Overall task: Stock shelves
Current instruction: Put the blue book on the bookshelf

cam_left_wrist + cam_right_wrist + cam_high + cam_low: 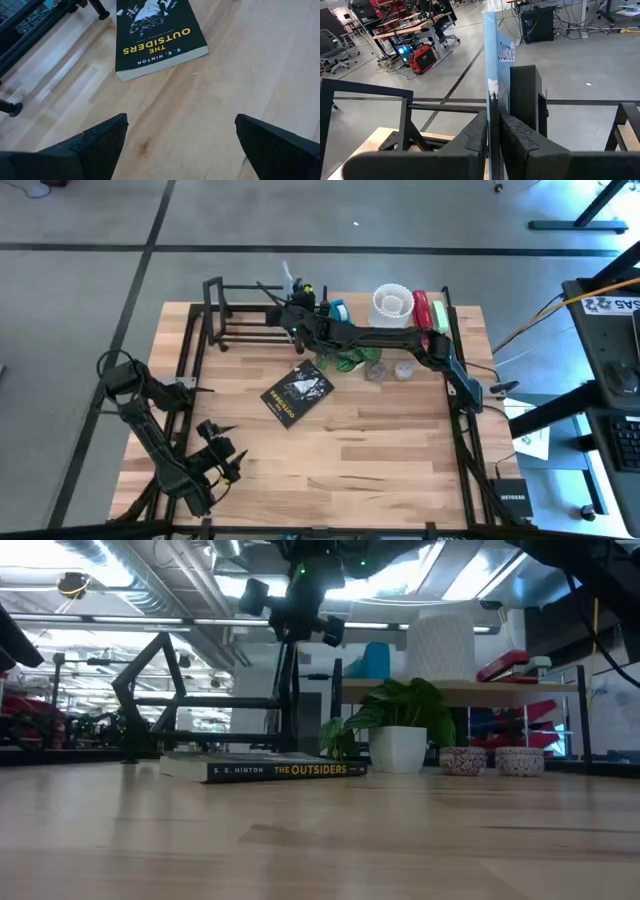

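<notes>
My right gripper (296, 312) reaches from the table's right over the small black rack (240, 320) at the far left and is shut on a thin light-blue book (495, 70), seen edge-on. The rack's bars (370, 92) show beyond the fingers. "The Outsiders" (297, 394), a black paperback, lies flat on the table mid-way; it also shows in the left wrist view (155, 35) and the low view (265, 770). My left gripper (180, 145) stands open near the front left (218, 438), short of that paperback. The light-wood shelf (470, 690) stands at the far right. My right gripper pinches the thin blue book between its two fingers (520, 135) near one edge (493, 117). The book stands upright, edge toward the camera, and rises past the fingertips. Whether it rests on the rack, I cannot tell.
A potted plant (400, 730) and two small patterned bowls (490, 760) stand in front of the wood shelf. On the shelf are a white ribbed vase (393, 304), a teal item (375, 660) and red things (428, 310). Bare tabletop (380, 450) lies toward the near right.
</notes>
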Controlling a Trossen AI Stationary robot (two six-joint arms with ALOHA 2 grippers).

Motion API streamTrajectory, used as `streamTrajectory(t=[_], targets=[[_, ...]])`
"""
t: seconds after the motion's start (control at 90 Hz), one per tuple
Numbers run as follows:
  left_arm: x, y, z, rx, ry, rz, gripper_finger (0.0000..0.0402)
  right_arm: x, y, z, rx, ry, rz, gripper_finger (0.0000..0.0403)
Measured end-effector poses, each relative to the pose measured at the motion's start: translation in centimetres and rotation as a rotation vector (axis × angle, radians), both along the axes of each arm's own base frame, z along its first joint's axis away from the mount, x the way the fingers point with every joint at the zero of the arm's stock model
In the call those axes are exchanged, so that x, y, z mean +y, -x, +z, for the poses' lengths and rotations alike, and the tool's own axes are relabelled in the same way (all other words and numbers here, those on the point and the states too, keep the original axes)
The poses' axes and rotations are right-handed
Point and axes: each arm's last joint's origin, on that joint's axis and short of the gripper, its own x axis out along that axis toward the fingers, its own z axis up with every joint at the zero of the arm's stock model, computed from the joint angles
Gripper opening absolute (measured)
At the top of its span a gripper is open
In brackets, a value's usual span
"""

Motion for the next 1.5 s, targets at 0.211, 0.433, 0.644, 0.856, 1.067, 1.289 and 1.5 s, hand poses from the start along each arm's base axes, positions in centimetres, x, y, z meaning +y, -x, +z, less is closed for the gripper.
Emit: streamTrajectory(t=[0.211, 0.433, 0.644, 0.856, 1.067, 1.289, 1.5], targets=[[-0.01, 0.0, -0.01, 0.0, 0.001, 0.0, 0.0351, -0.01, 0.03, -0.01, 0.002, 0.003, -0.008, 0.003], [-0.01, 0.0, -0.01, -0.001, 0.001, 0.0, 0.0351, -0.01, 0.03, -0.01, 0.005, 0.006, -0.009, 0.0031], [-0.01, -0.01, 0.0, -0.001, 0.002, 0.0, 0.0351, -0.02, 0.03, 0.01, 0.029, 0.02, -0.006, 0.0031], [-0.01, -0.01, -0.01, -0.001, 0.002, 0.0, 0.0351, -0.02, 0.02, 0.02, 0.061, 0.037, 0.004, 0.0031], [-0.01, -0.01, -0.01, -0.001, 0.002, 0.0, 0.0351, 0.08, -0.03, 0.07, 0.062, 0.043, 0.008, 0.0088], [-0.02, -0.01, -0.02, -0.001, 0.002, 0.0, 0.0351, 0.1, -0.03, 0.07, 0.064, 0.043, 0.007, 0.0182], [-0.02, -0.01, -0.02, -0.001, 0.002, 0.0, 0.0351, 0.09, -0.06, 0.15, 0.088, 0.062, 0.013, 0.0215]])
